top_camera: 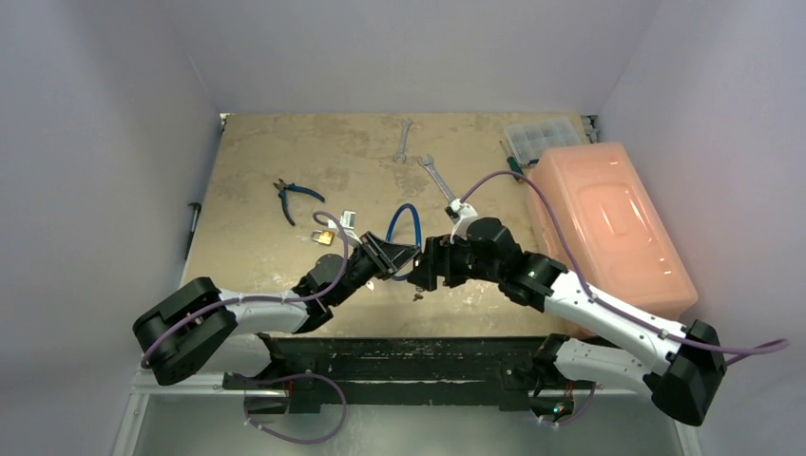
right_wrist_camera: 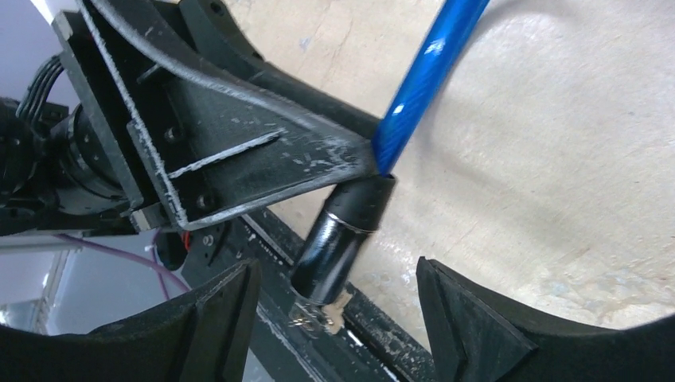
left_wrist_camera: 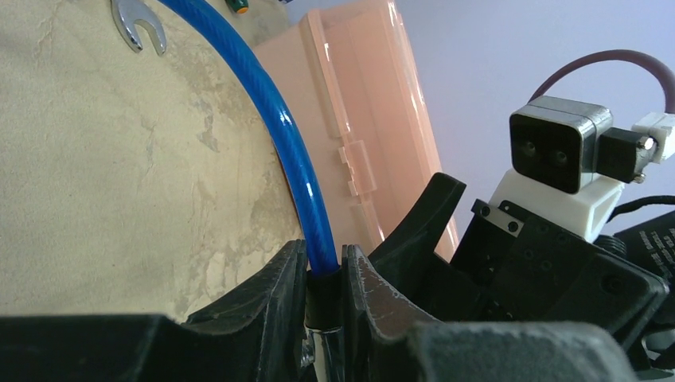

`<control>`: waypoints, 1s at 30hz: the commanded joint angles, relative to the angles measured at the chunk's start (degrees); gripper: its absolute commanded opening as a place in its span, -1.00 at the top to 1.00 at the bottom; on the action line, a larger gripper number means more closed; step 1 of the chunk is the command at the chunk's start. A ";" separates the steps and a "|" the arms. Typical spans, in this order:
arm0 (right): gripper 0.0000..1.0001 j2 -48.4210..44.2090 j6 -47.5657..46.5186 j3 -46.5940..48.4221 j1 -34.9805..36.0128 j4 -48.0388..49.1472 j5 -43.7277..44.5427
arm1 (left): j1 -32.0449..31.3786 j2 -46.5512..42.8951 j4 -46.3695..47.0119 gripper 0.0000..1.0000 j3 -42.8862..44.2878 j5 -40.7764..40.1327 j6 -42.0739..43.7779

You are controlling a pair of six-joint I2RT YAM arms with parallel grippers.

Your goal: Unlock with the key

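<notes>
Wide-open right end effector (right_wrist_camera: 334,278) straddles the black lock barrel (right_wrist_camera: 342,231) that my left end effector (left_wrist_camera: 324,259) clamps, so I'd close gently on the key (right_wrist_camera: 306,318), seemingly seated at its tip inside that gap, then twist squarely.

Tiny key (top_camera: 417,296) at tip of lock barrel

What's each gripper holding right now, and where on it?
The left gripper is shut on the blue cable lock, pinching its black collar where the cable enters. The right gripper is open near the barrel, holding nothing.
</notes>
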 commanded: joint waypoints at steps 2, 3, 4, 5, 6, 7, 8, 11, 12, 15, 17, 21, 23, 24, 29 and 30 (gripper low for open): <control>-0.54 2.71 0.71 4.78 3.91 1.21 6.12 | 0.12 1.17 4.32 1.00 1.97 -0.77 -0.31; -0.52 2.99 0.57 5.15 4.27 1.12 6.87 | 0.07 1.26 4.29 1.00 1.99 -0.80 -0.27; -0.49 3.13 0.48 5.36 4.61 1.07 7.76 | 0.13 1.23 4.10 1.00 1.97 -0.73 -0.23; -0.45 3.20 0.43 5.57 4.79 0.97 8.62 | 0.12 1.19 3.74 1.00 1.99 -0.77 -0.10; -0.41 3.25 0.28 5.72 4.89 0.71 9.00 | 0.11 1.14 3.44 1.00 1.93 -0.90 -0.07; -0.36 3.37 0.13 5.89 4.90 0.24 10.32 | 0.13 1.10 3.16 1.00 1.98 -0.97 -0.05; -0.31 3.52 0.01 6.05 4.90 -0.27 11.22 | 0.14 1.05 2.99 1.00 1.97 -1.05 0.02; -0.18 4.76 -0.35 6.54 5.03 -1.50 12.32 | 0.09 1.07 2.74 1.00 2.08 -1.16 0.12; -0.13 5.16 -0.36 6.63 5.18 -1.72 12.51 | 0.12 1.13 2.67 1.00 2.12 -1.19 0.14; -0.02 6.00 -0.62 6.83 5.70 -2.28 13.24 | 0.09 1.32 1.89 1.00 2.48 -1.25 0.15; 0.05 6.36 -0.71 6.99 6.07 -2.53 13.84 | 0.09 1.23 1.11 1.00 2.72 -1.38 0.20; 0.30 6.69 -0.88 7.01 6.44 -2.75 14.24 | 0.13 1.23 0.54 1.00 2.88 -1.46 0.22; 0.54 6.58 -0.98 6.94 6.49 -2.71 14.45 | 0.08 1.18 0.02 1.00 3.07 -1.35 0.43; 0.65 6.40 -0.98 6.81 6.48 -2.60 14.64 | 0.11 1.07 -0.31 1.00 3.18 -1.23 0.58; 1.00 4.64 -0.83 4.76 6.48 -0.78 15.30 | 0.09 0.31 -3.73 1.00 4.26 0.41 2.33; 1.00 4.04 -0.81 3.82 6.48 0.12 15.01 | 0.13 0.00 -5.64 0.97 4.56 0.83 2.97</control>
